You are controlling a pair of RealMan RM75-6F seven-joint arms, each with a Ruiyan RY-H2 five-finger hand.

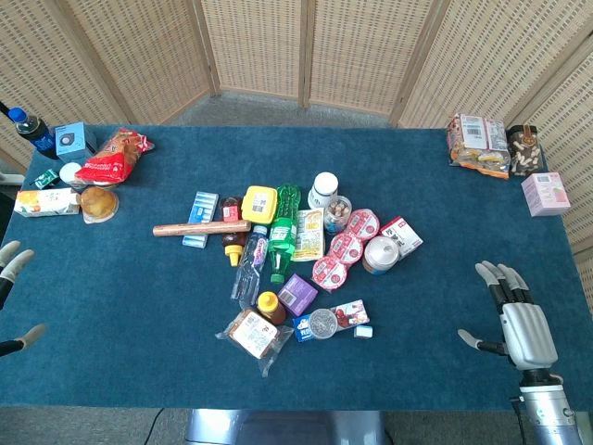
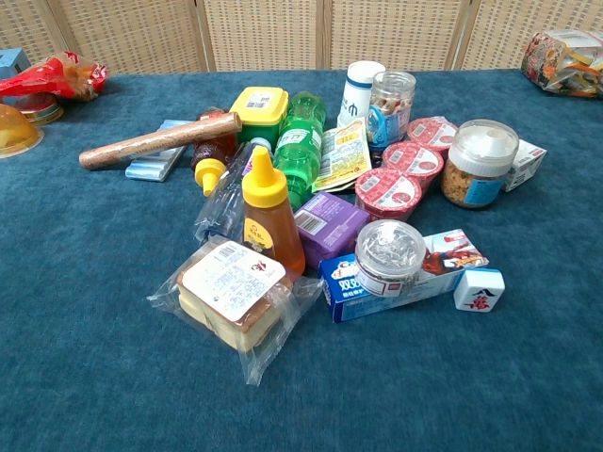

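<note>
Both hands, the right hand (image 1: 517, 320) and the left hand (image 1: 13, 297), are rested empty with fingers spread at the tabletop (image 1: 120, 278) edges, well apart from the central heap around the honey bottle (image 2: 268, 207).

Head view: high above near table edge, looking steeply down and forward; takes in whole blue table (image 1: 139, 306), wicker screen (image 1: 259, 46) behind, both hands at lower corners. Chest view: low, close, just above tabletop, facing forward across central pile. Shared between views: honey bottle (image 2: 268, 212), wrapped sandwich (image 2: 231, 301), rolling pin (image 2: 155, 141), green bottle (image 2: 301, 141).
</note>
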